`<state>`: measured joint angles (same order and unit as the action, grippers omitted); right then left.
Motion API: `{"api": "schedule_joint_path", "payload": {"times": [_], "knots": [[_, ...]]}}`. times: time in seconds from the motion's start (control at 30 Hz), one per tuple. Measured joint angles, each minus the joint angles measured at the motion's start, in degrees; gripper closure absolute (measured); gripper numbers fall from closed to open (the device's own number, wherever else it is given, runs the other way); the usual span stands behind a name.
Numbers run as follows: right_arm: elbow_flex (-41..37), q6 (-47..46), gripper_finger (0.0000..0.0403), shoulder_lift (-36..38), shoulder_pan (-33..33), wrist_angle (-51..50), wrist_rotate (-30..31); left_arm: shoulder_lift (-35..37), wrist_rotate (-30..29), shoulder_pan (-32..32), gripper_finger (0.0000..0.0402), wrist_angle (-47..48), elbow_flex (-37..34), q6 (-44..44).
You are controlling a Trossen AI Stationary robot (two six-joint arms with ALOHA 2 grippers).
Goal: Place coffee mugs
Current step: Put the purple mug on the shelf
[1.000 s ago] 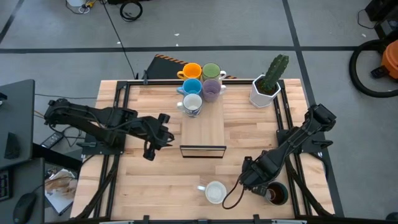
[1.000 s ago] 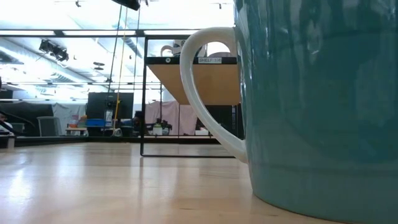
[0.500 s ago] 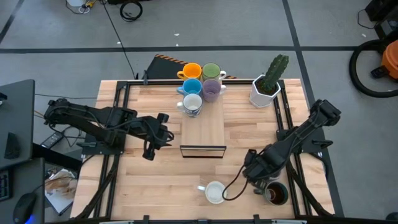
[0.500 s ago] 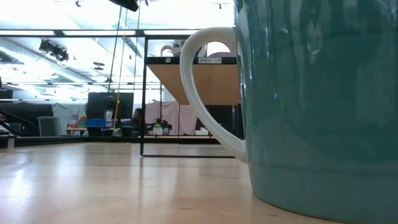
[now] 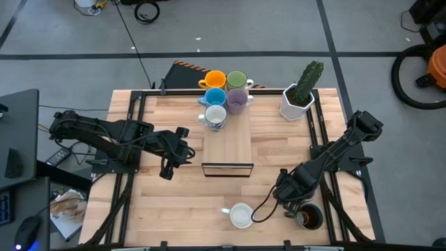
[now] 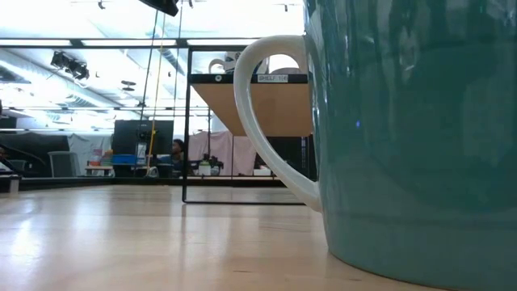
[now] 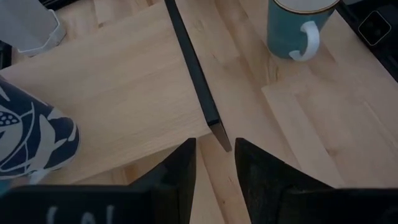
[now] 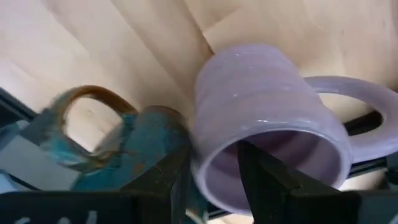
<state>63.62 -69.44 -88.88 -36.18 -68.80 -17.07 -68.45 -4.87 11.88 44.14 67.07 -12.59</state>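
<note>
My right gripper (image 5: 284,189) hangs over the table's near right part, part open over a purple mug (image 8: 261,106). A dark mug with a brown inside (image 5: 311,218) stands right beside it; the right wrist view shows its teal wall and brown handle (image 8: 93,102). A teal mug with a white handle (image 5: 240,215) stands at the near middle. Orange (image 5: 214,79), green (image 5: 236,79), blue (image 5: 215,96), purple (image 5: 237,102) and patterned white (image 5: 215,116) mugs stand together at the far middle. My left gripper (image 5: 169,155) hovers open and empty left of the wooden shelf (image 5: 226,143). My right gripper straddles the purple mug's wall at the rim (image 8: 204,177), opposite its handle, with one finger inside the mouth and one outside. The fingers come steeply from above. The mug stands on the table below them, mouth toward the wrist.
A white planter with a cactus (image 5: 301,94) stands at the far right. The raised wooden shelf has a black frame edge (image 7: 196,74) at its near end. Black rails run along both table sides. Bare wood lies at the near left.
My right gripper has shifted a little and rolled about its own axis. More of the dark mug now shows. My left arm has kept still.
</note>
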Motion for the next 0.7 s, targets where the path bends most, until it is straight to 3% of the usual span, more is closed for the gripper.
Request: {"api": "schedule_joint_path", "payload": {"times": [0.47,0.57,0.7], "knots": [[-1.2,2.8,0.0277,0.0,8.3,1.0,10.0,0.0,0.0,0.0,0.0285,0.0,0.0,0.0],[-1.2,4.7,0.0281,0.0,10.1,1.0,9.9,0.0,0.0,0.0,0.0285,0.2,0.0,0.3],[-1.7,3.6,0.0326,0.0,7.6,1.8,10.6,0.0,0.0,0.2,0.0285,2.9,0.0,2.5]]}}
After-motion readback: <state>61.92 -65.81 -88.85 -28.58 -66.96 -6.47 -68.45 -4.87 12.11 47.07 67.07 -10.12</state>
